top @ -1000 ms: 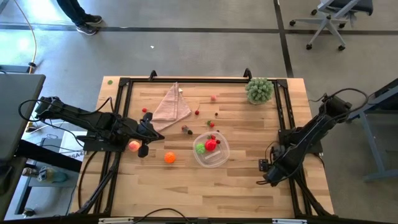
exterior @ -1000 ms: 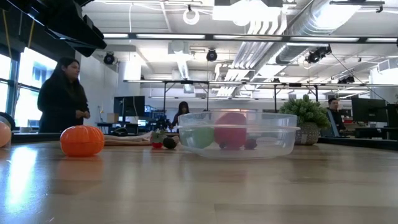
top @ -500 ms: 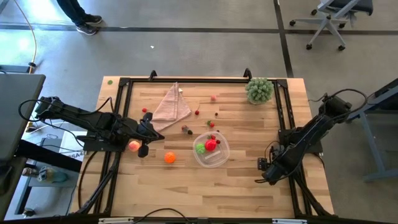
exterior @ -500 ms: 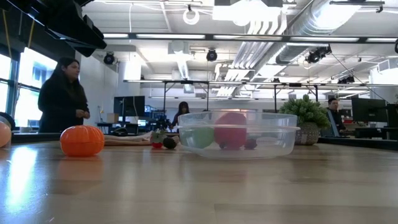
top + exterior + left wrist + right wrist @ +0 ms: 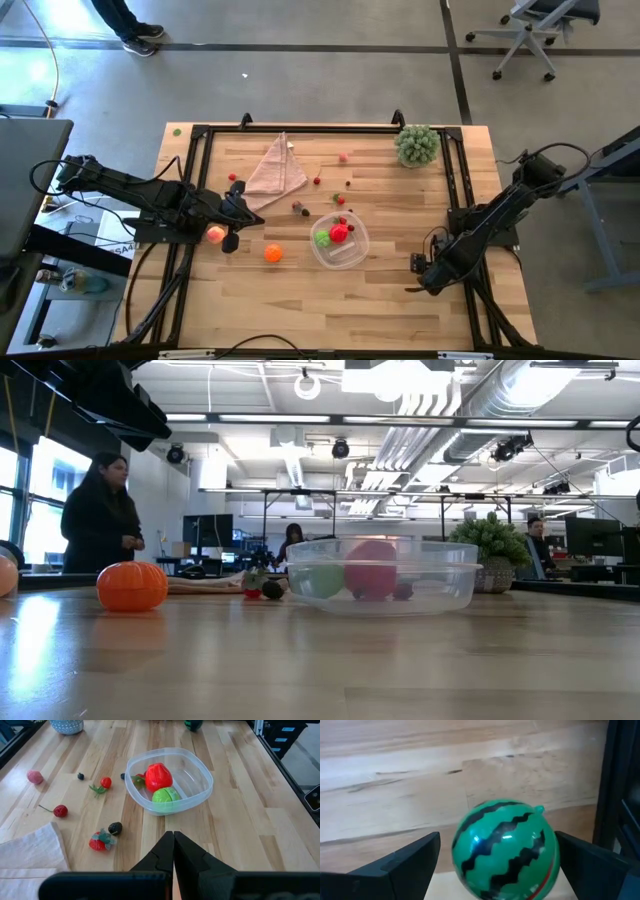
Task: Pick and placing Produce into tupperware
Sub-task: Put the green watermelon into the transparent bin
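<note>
We see the right end effector point(image 5: 495, 865) low at the counter's right edge, toward the near right corner, its fingers spread wide with the melon point(image 5: 504, 851) sitting between them, not visibly pinched. The melon is round, so it has no long axis to line up with; what matters is that it lies straight ahead of this end effector, centred in the gap, and the fingers only have to close. In the high view the right end effector point(image 5: 418, 276) hides the melon.

The tub point(image 5: 340, 240) lies near the counter's middle, inward from the right end effector, with bare wood between them. It already holds a red fruit point(image 5: 339, 233) and a green fruit point(image 5: 322, 238).

The left end effector point(image 5: 173, 851) is pressed together at the left edge, with a peach point(image 5: 215, 234) just beside it in the high view. It does not hold the peach. An orange point(image 5: 273, 254) sits between that arm and the tub, and small berries point(image 5: 60, 811) are scattered beyond the tub, toward the pink cloth point(image 5: 275, 168). A plant point(image 5: 417, 145) stands at the far right corner, well clear.
</note>
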